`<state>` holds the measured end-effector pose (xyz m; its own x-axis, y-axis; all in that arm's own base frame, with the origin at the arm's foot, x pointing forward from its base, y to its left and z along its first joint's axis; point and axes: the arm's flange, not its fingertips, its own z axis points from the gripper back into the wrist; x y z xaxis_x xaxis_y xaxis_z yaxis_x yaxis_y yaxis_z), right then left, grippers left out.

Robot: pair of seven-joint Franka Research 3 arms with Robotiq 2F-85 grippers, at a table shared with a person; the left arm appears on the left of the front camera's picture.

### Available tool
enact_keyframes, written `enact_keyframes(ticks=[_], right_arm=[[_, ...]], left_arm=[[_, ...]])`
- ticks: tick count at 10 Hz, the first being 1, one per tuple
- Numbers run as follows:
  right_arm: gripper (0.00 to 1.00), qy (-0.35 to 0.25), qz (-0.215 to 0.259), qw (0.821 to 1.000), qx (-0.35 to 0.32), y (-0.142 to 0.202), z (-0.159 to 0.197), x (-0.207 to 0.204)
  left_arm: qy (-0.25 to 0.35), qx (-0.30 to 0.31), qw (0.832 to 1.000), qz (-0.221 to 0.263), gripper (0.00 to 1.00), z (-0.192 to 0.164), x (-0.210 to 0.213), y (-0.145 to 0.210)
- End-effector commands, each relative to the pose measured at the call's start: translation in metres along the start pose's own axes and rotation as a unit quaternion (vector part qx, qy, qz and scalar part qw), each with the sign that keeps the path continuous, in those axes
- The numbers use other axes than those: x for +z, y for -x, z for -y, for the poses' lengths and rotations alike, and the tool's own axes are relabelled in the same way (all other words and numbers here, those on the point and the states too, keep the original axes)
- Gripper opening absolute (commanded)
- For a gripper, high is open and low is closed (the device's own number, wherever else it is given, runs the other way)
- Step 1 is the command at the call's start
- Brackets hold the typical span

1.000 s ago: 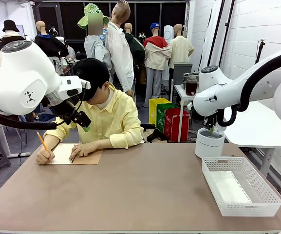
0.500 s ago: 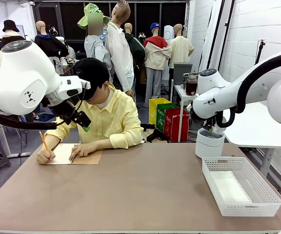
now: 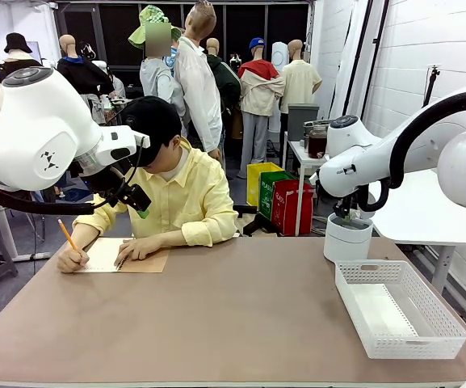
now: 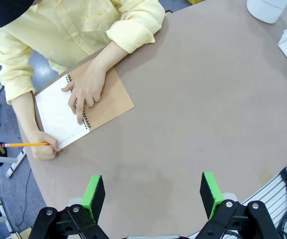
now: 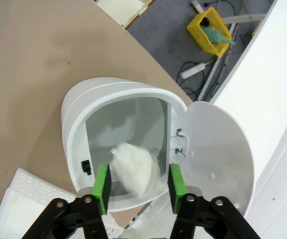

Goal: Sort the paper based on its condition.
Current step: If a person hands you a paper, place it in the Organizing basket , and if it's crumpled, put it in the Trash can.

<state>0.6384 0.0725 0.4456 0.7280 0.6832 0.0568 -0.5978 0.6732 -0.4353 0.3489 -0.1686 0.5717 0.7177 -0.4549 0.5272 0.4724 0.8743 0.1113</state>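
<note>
A crumpled white ball of paper (image 5: 133, 169) shows blurred between my right gripper's (image 5: 138, 186) green pads, whose jaws stand apart, over the mouth of a white lidded bin (image 5: 76, 124). No other paper shows inside it. In the front view that gripper (image 3: 347, 215) hangs just above the bin (image 3: 347, 240). A flat white sheet (image 3: 380, 311) lies in the white basket (image 3: 426, 335). My left gripper (image 4: 153, 191) is open and holds nothing, high over the table (image 3: 136, 200).
A person in a yellow shirt writes with a pencil (image 4: 26, 144) in a spiral notebook (image 4: 108, 99) at the table's far left, one hand (image 4: 83, 92) resting on it. The bin's lid (image 5: 218, 149) stands swung open. The brown tabletop (image 3: 233, 315) lies bare between notebook and basket.
My right gripper's jaws have spread and the paper ball has come loose over the bin. The right arm shifted slightly left. The person's pencil hand moved a little.
</note>
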Motion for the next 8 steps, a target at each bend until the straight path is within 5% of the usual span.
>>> enact_keyframes(ticks=[1, 8], right_arm=[[1.0, 0.017, -0.006, 1.0, -0.007, -0.003, 0.004, -0.001], [1.0, 0.002, 0.003, 1.0, -0.002, -0.001, 0.001, 0.005]], left_arm=[[-0.001, -0.003, 1.0, 0.0, 1.0, -0.001, 0.0, 0.001], [-0.001, -0.003, 1.0, 0.0, 1.0, -0.001, 0.0, 0.001]])
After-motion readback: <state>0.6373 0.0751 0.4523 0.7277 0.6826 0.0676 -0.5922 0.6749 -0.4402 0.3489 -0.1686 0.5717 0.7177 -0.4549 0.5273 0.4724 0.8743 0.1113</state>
